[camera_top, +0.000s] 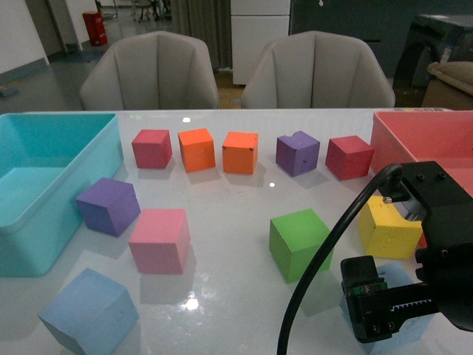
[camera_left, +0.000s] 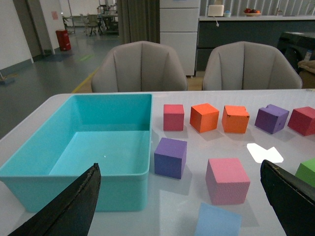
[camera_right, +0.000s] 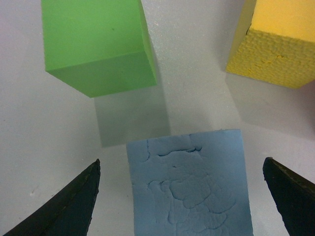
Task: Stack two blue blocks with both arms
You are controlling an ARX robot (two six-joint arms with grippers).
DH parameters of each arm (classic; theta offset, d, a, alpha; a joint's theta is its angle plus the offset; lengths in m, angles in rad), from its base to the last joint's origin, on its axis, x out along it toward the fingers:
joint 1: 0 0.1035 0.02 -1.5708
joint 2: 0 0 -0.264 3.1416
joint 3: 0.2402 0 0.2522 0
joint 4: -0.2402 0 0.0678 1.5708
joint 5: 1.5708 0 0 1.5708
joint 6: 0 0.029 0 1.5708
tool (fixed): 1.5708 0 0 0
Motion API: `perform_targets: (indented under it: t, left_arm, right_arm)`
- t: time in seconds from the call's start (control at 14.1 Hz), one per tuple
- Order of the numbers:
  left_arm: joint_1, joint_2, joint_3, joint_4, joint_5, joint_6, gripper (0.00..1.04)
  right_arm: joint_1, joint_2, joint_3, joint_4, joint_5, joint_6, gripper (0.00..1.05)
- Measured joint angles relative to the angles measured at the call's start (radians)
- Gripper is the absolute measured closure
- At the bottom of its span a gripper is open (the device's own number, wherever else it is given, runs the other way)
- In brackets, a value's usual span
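Observation:
One blue block [camera_top: 89,310] lies at the table's front left; the left wrist view shows it [camera_left: 218,220] low between my left gripper's [camera_left: 179,164] open black fingers [camera_left: 74,206], still some way off. The left arm is out of the front view. The second blue block [camera_top: 399,329] sits at the front right, mostly hidden under my right arm's black housing [camera_top: 443,251]. In the right wrist view this pitted block [camera_right: 189,182] lies directly between the wide-open fingers of my right gripper [camera_right: 182,162], with a gap on each side.
A green cube [camera_top: 299,244] and a yellow cube [camera_top: 390,228] stand just beyond the right block. A pink cube [camera_top: 160,240] and a purple cube [camera_top: 109,205] are near the left block. A teal bin [camera_top: 44,185] is left, a pink bin [camera_top: 421,140] right.

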Motion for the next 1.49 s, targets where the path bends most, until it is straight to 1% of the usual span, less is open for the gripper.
perform_targets:
  t: [0.71,0.78,0.85,0.92,1.0,1.14,1.28,1.49]
  left_arm:
    - [0.000,0.000,0.000,0.000,0.000,0.000,0.07]
    - [0.000,0.000,0.000,0.000,0.000,0.000,0.07]
    - [0.000,0.000,0.000,0.000,0.000,0.000,0.07]
    - [0.000,0.000,0.000,0.000,0.000,0.000,0.07]
    - [0.000,0.000,0.000,0.000,0.000,0.000,0.07]
    - [0.000,0.000,0.000,0.000,0.000,0.000,0.07]
    - [0.000,0.000,0.000,0.000,0.000,0.000,0.07]
    - [0.000,0.000,0.000,0.000,0.000,0.000,0.07]
  right_arm:
    - [-0.006,0.065,0.002,0.040,-0.014,0.007,0.06]
    - [-0.006,0.065,0.002,0.042,-0.014,0.012,0.18]
    - [-0.006,0.028,-0.014,0.013,-0.014,0.021,0.55]
    - [0.021,-0.140,0.006,-0.082,0.003,0.021,0.62]
    - [0.035,-0.160,0.065,-0.111,0.008,0.017,0.63]
    - [0.040,-0.091,0.219,-0.126,0.016,0.000,0.64]
    - [0.041,0.078,0.424,-0.148,0.010,-0.003,0.64]
    - [0.055,0.328,0.732,-0.259,-0.032,-0.002,0.65]
